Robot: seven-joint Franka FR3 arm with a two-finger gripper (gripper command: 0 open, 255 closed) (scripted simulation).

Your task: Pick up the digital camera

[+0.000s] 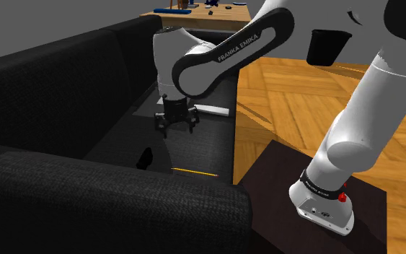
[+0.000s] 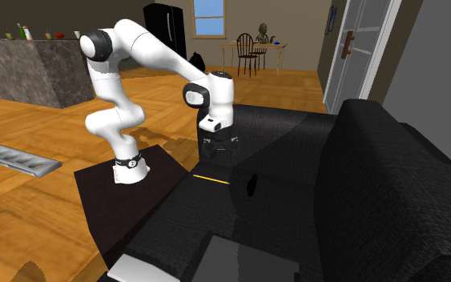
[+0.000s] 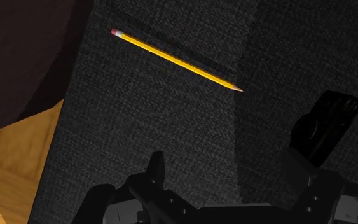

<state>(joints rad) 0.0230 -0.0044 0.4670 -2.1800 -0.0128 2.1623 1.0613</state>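
Observation:
The digital camera (image 1: pixel 146 157) is a small black body standing on the black sofa seat (image 1: pixel 194 148), near the backrest. It also appears in the second exterior view (image 2: pixel 252 184) and beside my right finger in the wrist view (image 3: pixel 327 124). My black gripper (image 1: pixel 177 127) hangs above the seat, farther along the cushion from the camera, pointing down. Its fingers (image 3: pixel 156 167) stand apart with nothing between them, so my gripper (image 3: pixel 227 181) is open. From the second exterior view, my gripper (image 2: pixel 219 149) hovers over the seat's front half.
A yellow pencil (image 3: pixel 174 59) lies on the seat near its front edge (image 1: pixel 194 172). A flat white item (image 1: pixel 212 110) rests at the sofa's far end. The dark stand (image 1: pixel 266 173) sits against the sofa front, on the wooden floor (image 1: pixel 295 94).

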